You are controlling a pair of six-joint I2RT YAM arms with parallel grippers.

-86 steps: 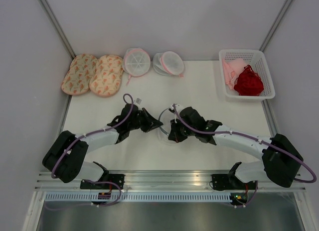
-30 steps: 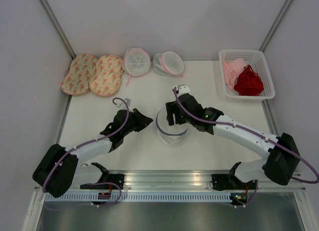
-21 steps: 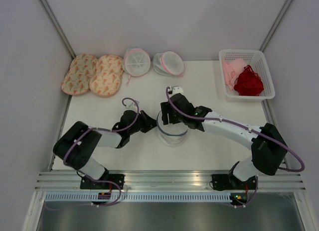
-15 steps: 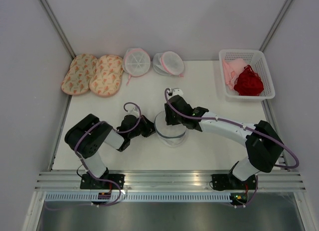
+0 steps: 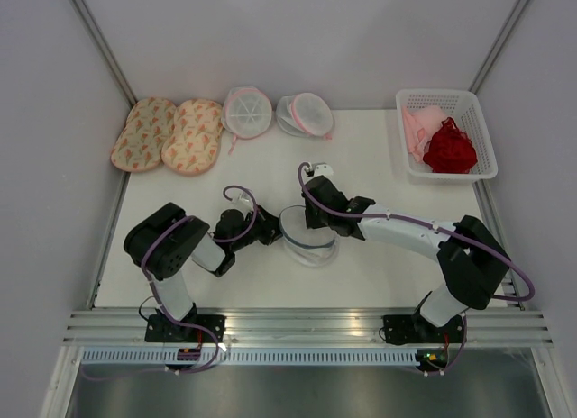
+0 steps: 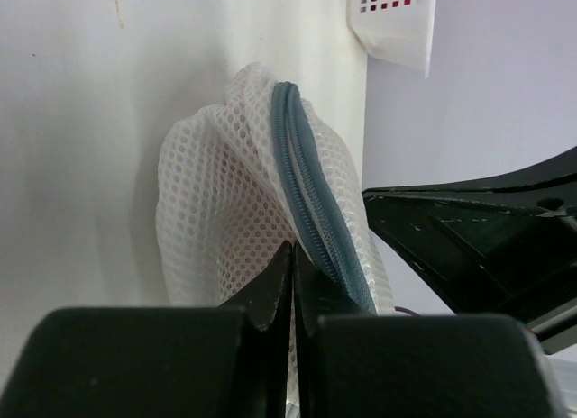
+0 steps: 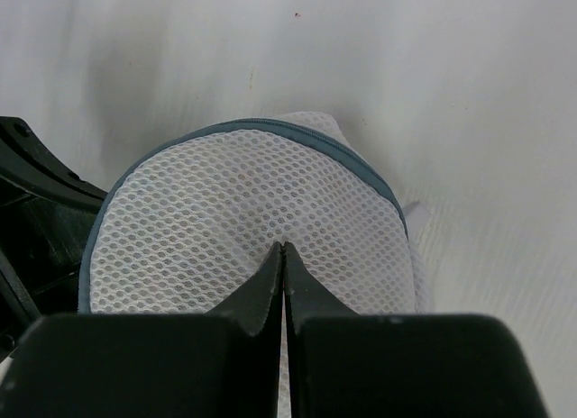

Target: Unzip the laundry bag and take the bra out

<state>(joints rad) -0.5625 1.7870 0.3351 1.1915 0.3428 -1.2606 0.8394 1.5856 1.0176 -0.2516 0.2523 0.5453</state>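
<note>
Laundry bag (image 5: 307,239), zipper (image 6: 303,195) still closed, is sitting on the tabletop (image 5: 379,170); left hand (image 6: 293,256) and right hand (image 7: 283,253) are both just closed, the left pinching its mesh (image 7: 243,206), bracing it for unzipping.

laundry bag (image 5: 307,240) centre | left gripper (image 5: 277,233) left of it | basket (image 5: 442,93) far-right

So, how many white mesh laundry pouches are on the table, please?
3: two pink-trimmed round pouches side by side at the far edge, one grey-zippered domed pouch at the centre.
</note>
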